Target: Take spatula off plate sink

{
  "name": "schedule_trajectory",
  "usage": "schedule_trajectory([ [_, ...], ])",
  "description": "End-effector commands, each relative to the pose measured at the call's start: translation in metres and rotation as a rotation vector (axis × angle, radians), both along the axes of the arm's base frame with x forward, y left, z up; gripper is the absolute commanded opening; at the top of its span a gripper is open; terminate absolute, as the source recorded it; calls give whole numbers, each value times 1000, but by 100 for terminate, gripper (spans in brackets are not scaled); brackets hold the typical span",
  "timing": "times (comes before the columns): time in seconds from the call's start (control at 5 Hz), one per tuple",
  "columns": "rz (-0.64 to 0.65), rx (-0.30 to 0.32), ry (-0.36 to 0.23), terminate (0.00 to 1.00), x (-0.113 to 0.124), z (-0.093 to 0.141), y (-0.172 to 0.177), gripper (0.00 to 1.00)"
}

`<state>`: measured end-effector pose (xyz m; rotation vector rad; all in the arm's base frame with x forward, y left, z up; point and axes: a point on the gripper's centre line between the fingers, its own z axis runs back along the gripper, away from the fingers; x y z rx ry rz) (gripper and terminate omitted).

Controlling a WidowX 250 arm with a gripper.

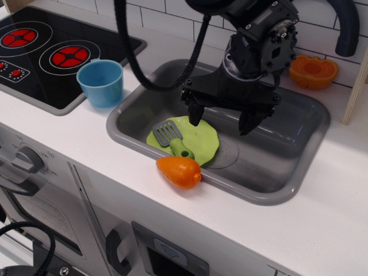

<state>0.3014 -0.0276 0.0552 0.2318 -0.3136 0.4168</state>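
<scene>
Observation.image looks down at an angle on a white counter (75,138) with a grey sink (299,167) set into it. My end effector (223,122) hangs over the middle of the basin with its two dark fingers spread wide apart and pointing down, holding nothing. The left finger's tip appears against the far edge of the plate (201,141), while the right one is over the bare sink floor; I cannot tell whether either tip touches anything. The plate lies flat in the front left part of the sink. The spatula (174,140) rests on the plate's left side, its grey slotted head toward the back left and its green handle pointing to the front, reaching the plate's near edge. An orange carrot-like toy (179,171) sits on the sink's front rim, just beside the handle's end. A blue cup (101,83) stands on the counter left of the sink, beside the black stovetop (43,54). An orange fruit half (313,71) lies behind the sink by the tiled wall (172,14).
</scene>
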Motion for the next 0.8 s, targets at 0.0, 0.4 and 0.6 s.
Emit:
schedule_trajectory([
  [0.0,0,0,0,0,0,0,0,100],
  [0.4,13,-69,52,0,-13,-12,36,100],
  [0.6,7,-102,41,0,-10,-26,46,100],
])
